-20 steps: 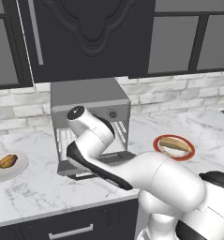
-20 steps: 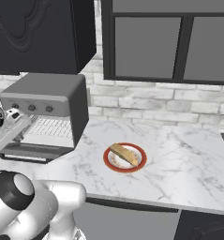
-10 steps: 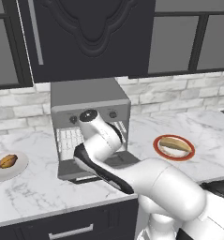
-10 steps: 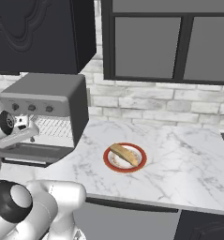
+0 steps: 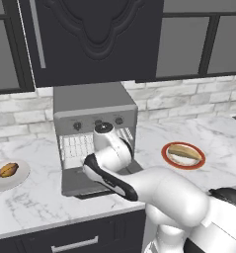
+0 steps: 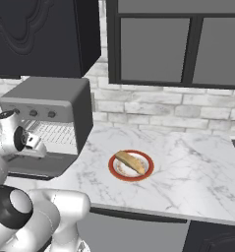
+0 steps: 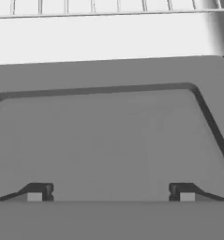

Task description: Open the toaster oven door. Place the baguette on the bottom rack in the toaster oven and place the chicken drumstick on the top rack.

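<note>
The toaster oven (image 5: 95, 106) stands at the back of the counter, and the toaster oven door (image 5: 82, 184) is partly lowered in front of it. Wire racks (image 5: 75, 146) show inside the cavity; which is the top rack and which the bottom rack I cannot tell. My gripper (image 7: 109, 194) hovers just above the door's inner face (image 7: 108, 140), jaws wide open and empty. It sits in front of the oven mouth (image 6: 34, 142). The baguette (image 5: 183, 152) lies on a red plate (image 5: 165, 154) to the right. The chicken drumstick (image 5: 6, 170) rests on a white plate (image 5: 21, 174) to the left.
A dark wall cabinet (image 5: 90, 39) hangs right above the oven. A brick wall (image 5: 188, 96) closes the back. Bare marble counter (image 6: 188, 167) stretches right of the red plate (image 6: 113, 167). The counter's front edge (image 5: 50, 222) runs just below the partly lowered door.
The jaws have gone from shut to wide open. The hand has shifted a little to the right in front of the oven. The door has swung further down.
</note>
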